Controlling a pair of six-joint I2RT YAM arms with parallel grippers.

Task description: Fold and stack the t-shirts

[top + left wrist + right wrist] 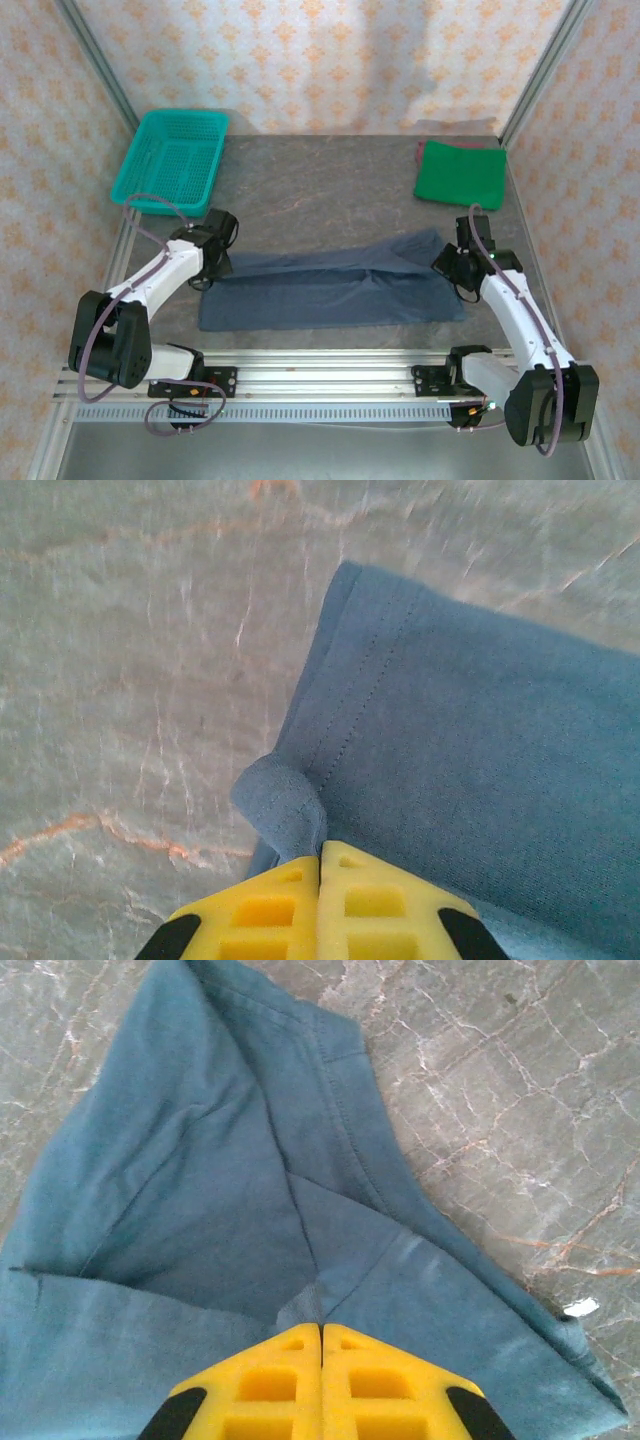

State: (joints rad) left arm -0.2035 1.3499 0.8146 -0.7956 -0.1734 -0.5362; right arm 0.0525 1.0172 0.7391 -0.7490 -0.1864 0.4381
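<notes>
You had the green shirt (pixel 460 173) folded at the far right of the table (pixel 320 190); it looked done, though it was hard to tell. The blue shirt (pixel 330 285) lay mid-table, folded lengthwise only. Your left gripper (pixel 320 860) pinched its left end, your right gripper (pixel 321 1328) its right end. Cross-folds and stacking were left.

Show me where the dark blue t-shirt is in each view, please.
Top external: blue t-shirt spread across the middle, toward the near edge.
Left wrist: it takes the right side, its edge pinched by the left gripper.
Right wrist: left and centre.
Shared landmark: grey marble tabletop.
</notes>
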